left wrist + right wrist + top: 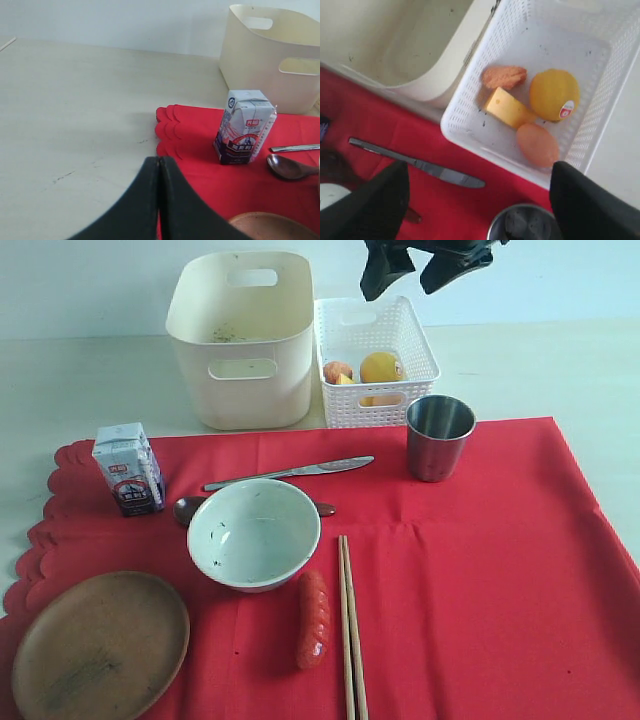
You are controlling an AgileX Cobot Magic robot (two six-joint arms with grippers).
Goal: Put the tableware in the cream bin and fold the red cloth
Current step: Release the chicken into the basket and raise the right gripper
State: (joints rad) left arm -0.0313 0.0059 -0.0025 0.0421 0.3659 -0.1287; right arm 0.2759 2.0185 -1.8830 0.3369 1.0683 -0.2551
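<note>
Pale matte tabletop [60, 380], scalloped red cloth [480, 570]

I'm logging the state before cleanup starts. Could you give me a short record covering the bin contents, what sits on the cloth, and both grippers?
cream bin: no tableware inside
white lattice basket: toy food only
red cloth: spread flat, unfolded
tableware on cloth: steel cup, steel knife, dark spoon, speckled bowl, wooden chopsticks, wooden plate
other items on cloth: milk carton, toy sausage
left gripper: jaws shut, holding nothing, beside the cloth's scalloped edge
right gripper: jaws open, holding nothing, above the basket
</note>
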